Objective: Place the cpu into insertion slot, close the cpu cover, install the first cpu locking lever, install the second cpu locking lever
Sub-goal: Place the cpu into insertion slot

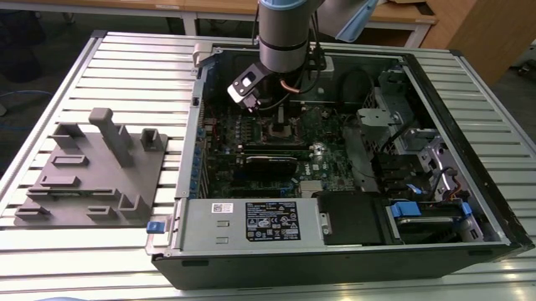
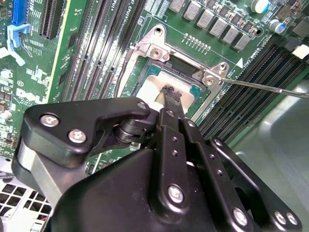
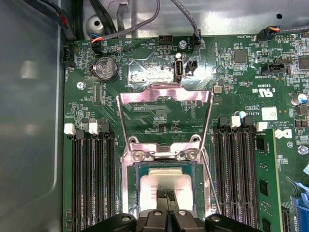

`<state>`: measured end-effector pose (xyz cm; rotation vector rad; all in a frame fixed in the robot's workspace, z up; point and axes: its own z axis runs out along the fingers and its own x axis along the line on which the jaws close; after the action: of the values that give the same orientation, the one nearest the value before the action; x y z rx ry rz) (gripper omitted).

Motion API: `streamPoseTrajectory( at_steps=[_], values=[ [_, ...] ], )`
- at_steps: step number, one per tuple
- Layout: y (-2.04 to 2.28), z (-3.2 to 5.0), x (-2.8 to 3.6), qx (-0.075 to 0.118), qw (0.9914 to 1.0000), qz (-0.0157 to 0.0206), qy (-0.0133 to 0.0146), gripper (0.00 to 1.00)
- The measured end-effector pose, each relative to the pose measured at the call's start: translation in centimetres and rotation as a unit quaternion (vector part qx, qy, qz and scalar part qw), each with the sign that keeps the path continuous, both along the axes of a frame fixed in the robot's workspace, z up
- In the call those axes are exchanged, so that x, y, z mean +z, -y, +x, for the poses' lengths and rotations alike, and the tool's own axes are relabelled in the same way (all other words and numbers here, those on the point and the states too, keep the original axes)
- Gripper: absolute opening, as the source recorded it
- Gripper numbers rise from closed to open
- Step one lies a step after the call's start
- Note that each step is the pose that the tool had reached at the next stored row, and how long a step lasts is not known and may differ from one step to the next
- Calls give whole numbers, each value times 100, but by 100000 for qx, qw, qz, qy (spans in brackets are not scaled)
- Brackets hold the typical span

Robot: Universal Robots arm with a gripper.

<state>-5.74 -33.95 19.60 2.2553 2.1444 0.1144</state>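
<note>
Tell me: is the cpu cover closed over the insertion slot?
No: in the first wrist view the cpu cover stands swung open beyond the insertion slot, leaving the cpu uncovered.

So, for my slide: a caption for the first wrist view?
Gripper over the cpu in the slot, cover raised open.

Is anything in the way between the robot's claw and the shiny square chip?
No, nothing visible is. The gripper is right above the cpu, which lies in the insertion slot. The cpu cover is swung open, off the chip.
</note>
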Motion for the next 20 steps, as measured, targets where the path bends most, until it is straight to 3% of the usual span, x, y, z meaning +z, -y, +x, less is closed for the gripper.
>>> streamPoseTrajectory(
  at_steps=[5,8,11,20],
  values=[
    [1,-1,7,0,100000,-24,-14,10],
    [-7,4,30,-5,100000,190,114,10],
    [-5,3,65,-2,100000,83,52,10],
    [-5,3,69,-2,100000,85,53,10]
  ],
)
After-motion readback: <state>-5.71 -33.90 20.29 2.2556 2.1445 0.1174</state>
